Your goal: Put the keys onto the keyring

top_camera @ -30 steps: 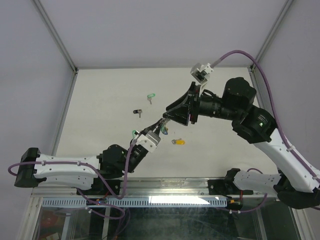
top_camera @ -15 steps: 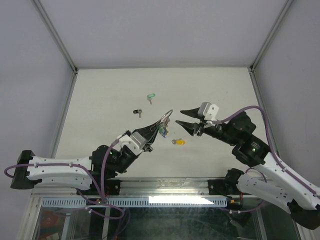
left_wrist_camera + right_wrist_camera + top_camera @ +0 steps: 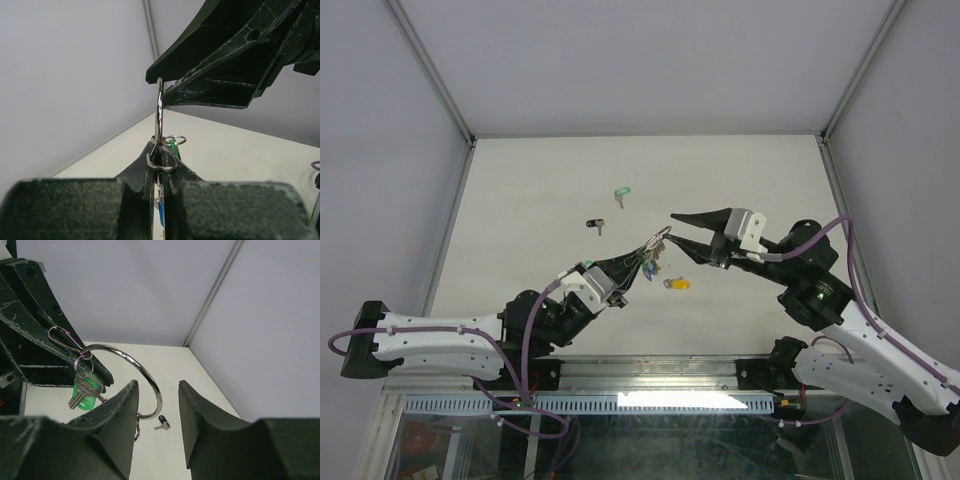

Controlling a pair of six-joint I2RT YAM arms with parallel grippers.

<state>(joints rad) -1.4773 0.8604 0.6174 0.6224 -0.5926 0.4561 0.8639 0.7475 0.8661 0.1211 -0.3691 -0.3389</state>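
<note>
Crowded centre, open worktop around it

The left pincer (image 3: 652, 246) and right pincer (image 3: 675, 230) met tip to tip above mid-worktop (image 3: 520, 200), the keyring (image 3: 159, 110) bridging them and blocking passage. Three loose keys, green-tagged (image 3: 622, 194), black-tagged (image 3: 595, 225) and yellow-tagged (image 3: 677, 284), lay scattered nearby; the far and left stretches offered free approach, hemmed by the walls (image 3: 620, 60).

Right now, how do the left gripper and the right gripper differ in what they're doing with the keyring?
The left gripper is shut, clamping the keyring by its lower part; the right gripper stands open and holds nothing. In the top view the left gripper points up and right, while the right gripper points left towards it. Both are dark and tapered, and they meet at the ring above the table.
</note>
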